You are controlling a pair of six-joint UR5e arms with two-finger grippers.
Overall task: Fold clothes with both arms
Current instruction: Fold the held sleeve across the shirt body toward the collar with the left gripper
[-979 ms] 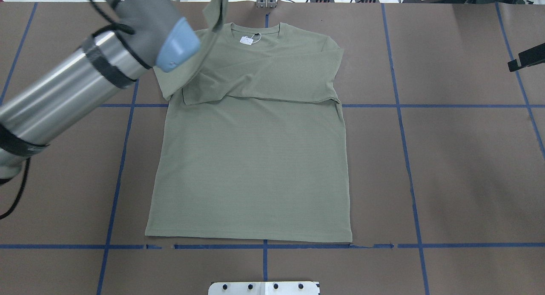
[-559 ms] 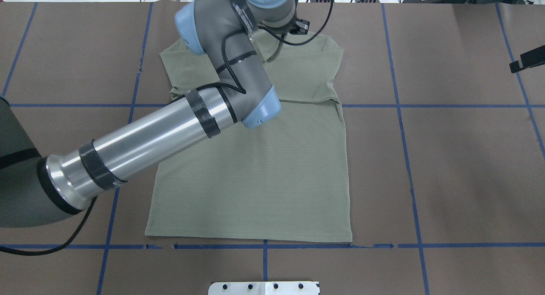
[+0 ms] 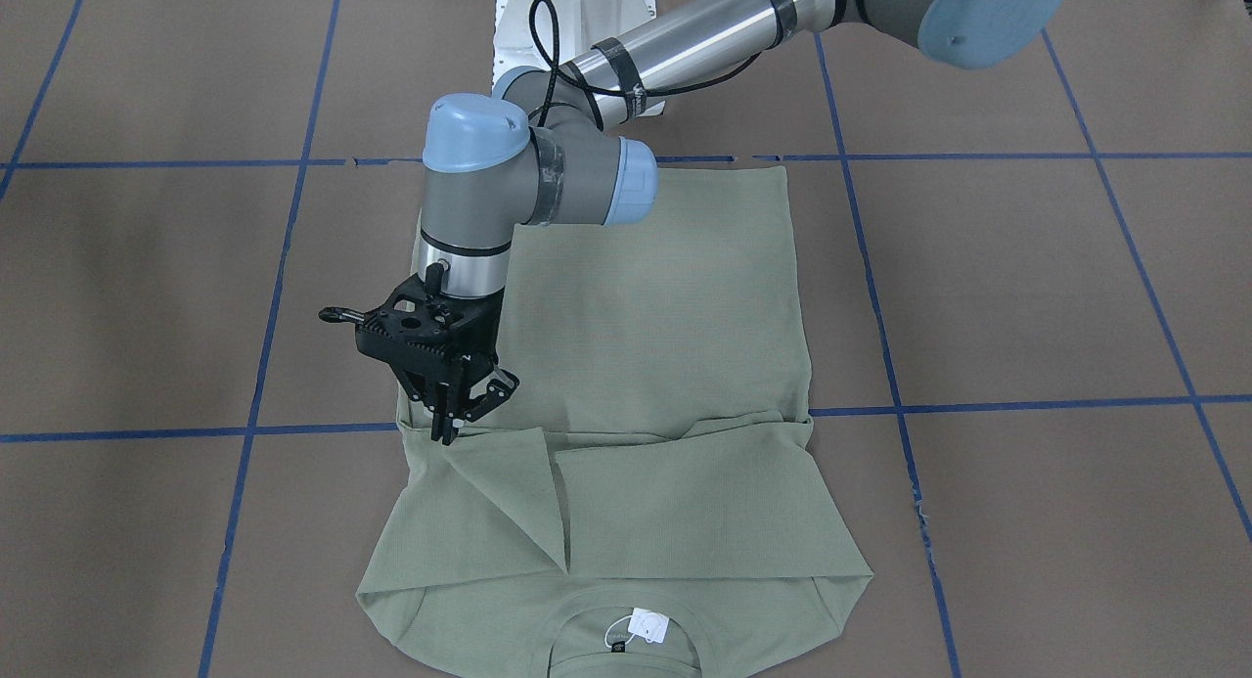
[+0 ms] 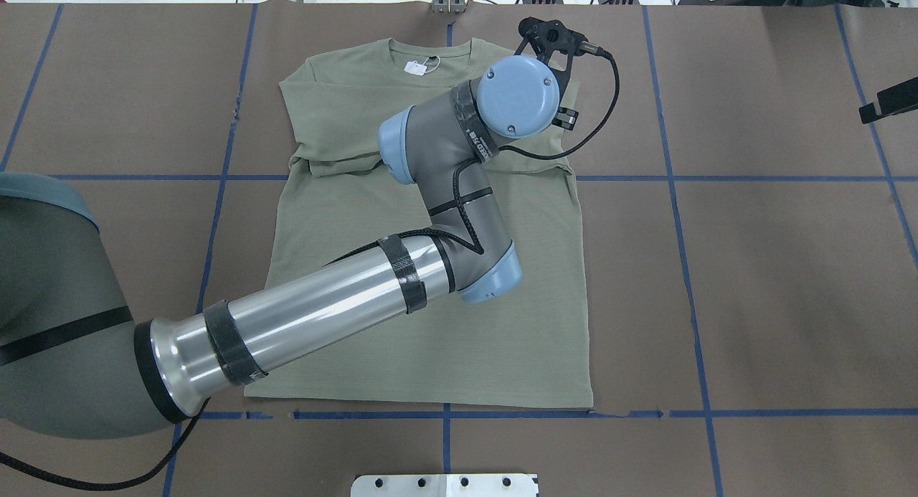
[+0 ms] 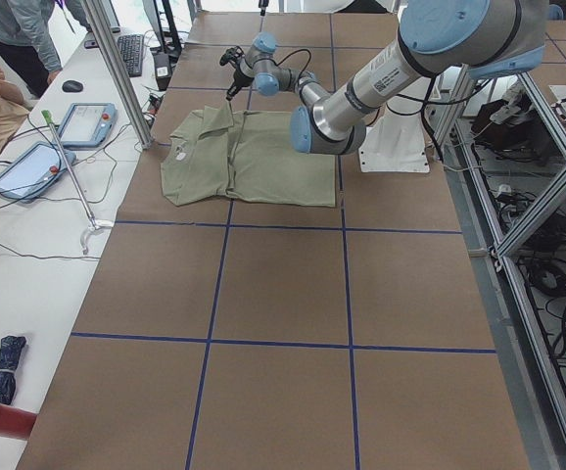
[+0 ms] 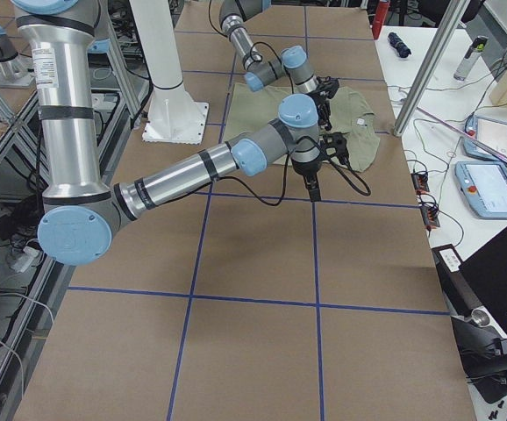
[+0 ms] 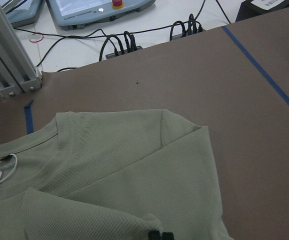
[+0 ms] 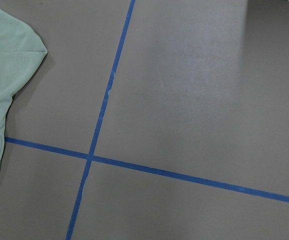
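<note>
A: Starting at the left of the overhead view, what comes in?

B: The left arm (image 4: 315,318), from about 8 o'clock. Its silver tube crosses over the shirt (image 4: 430,353), and the wrist ends above the shirt's 2 o'clock side, near the shoulder.

A: How does the shirt lie?

B: Flat on the brown surface (image 4: 774,282), in the middle, among the blue tape lines (image 4: 674,178). The collar (image 4: 430,54) points to 12 o'clock and the hem to 6 o'clock. A white tag (image 4: 414,67) sits at the neck. Both sleeves (image 3: 685,502) are folded across the chest.

A: And the left end effector?

B: The left end effector (image 3: 446,431) points down at a slant at the end of a folded sleeve, by the shirt's side edge. Its fingertips (image 7: 154,235) are drawn together with hardly a slit between them. The sleeve cloth rises in a small curl to meet them, so it looks pinched there.

A: Further right?

B: The right arm (image 6: 183,171), plain only from the side camera. The right end effector (image 6: 313,193) hangs pointing down above the surface, apart from the shirt, toward 3 o'clock of it. Whether its fingers are spread or closed I cannot tell. Its wrist camera shows a crossing of tape lines, with the shirt's edge at that picture's 9 o'clock.
</note>
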